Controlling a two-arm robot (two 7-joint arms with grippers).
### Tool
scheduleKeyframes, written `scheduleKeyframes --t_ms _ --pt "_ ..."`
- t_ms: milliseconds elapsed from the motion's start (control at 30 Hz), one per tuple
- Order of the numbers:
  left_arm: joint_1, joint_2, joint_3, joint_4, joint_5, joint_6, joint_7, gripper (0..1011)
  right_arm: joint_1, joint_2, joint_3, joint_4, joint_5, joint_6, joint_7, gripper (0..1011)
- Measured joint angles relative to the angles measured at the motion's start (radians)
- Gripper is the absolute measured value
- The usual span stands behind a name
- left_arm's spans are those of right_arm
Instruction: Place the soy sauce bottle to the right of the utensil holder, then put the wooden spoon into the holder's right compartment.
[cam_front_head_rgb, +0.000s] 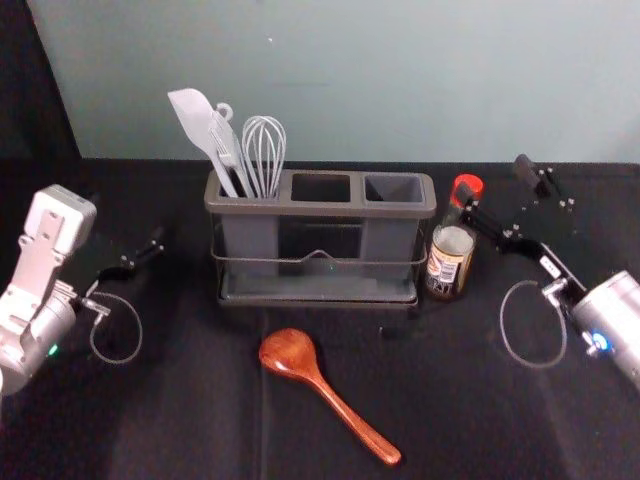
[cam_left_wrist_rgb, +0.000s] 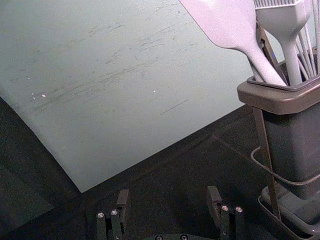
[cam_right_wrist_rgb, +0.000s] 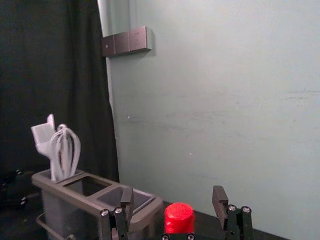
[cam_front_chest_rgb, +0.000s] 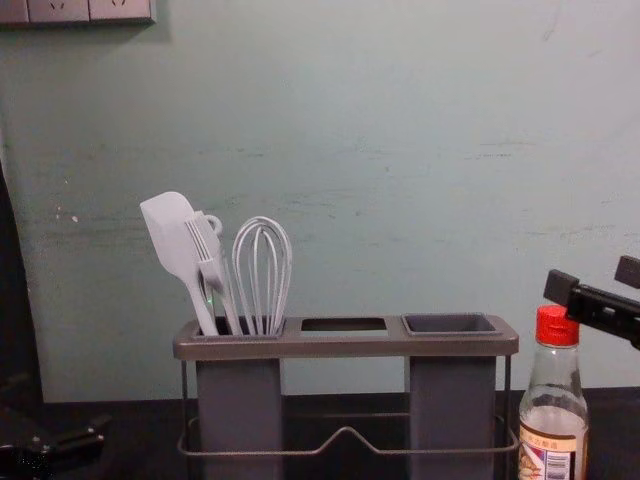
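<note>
Inside holder's (cam_front_head_rgb: 330, 208) left compartment (cam_front_head_rgb: 250, 238), whisk (cam_front_head_rgb: 264, 155), spatula (cam_front_chest_rgb: 170, 235), brush (cam_front_chest_rgb: 207, 248), right tool (cam_front_head_rgb: 494, 180) near bottle (cam_front_head_rgb: 450, 268)

Lab-like setting, robot arms (cam_front_head_rgb: 38, 275), black-draped table (cam_front_head_rgb: 160, 420), scuffed wall (cam_left_wrist_rgb: 130, 105), dark curtain (cam_right_wrist_rgb: 55, 80), sockets (cam_front_chest_rgb: 62, 10)

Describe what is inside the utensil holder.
In the utensil holder, the left compartment holds at least a spatula, a brush and a whisk; its walls cover their lower ends. Nothing rises from the middle opening or right compartment, whose bottom cannot be seen.
</note>
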Motion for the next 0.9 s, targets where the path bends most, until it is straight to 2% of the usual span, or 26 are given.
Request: scheduleKeyframes --t_ms 233,467,533,567,700,900 --pt "0.000 0.000 0.000 0.000 0.000 0.000 0.000 1000 -0.104 0.017 0.004 -0.132 -0.035 0.014 -0.030 1002" --pt "0.000 0.000 0.000 0.000 0.000 0.000 0.000 1000 -0.166 0.019 -0.012 -0.202 -0.076 0.017 -0.048 1002" --pt "0.000 0.000 0.000 0.000 0.000 0.000 0.000 1000 -0.182 0.011 -0.023 -0.219 -0.101 0.025 -0.067 1002" --pt "0.000 0.000 0.000 0.000 0.000 0.000 0.000 1000 -0.192 0.004 -0.032 -0.228 -0.125 0.036 -0.084 1002" --pt "0.000 0.000 0.000 0.000 0.000 0.000 0.000 1000 -0.206 -0.015 -0.062 -0.243 -0.172 0.084 -0.117 1002" --pt "0.000 0.000 0.000 0.000 0.000 0.000 0.000 1000 -0.198 -0.036 -0.123 -0.241 -0.214 0.183 -0.125 1002"
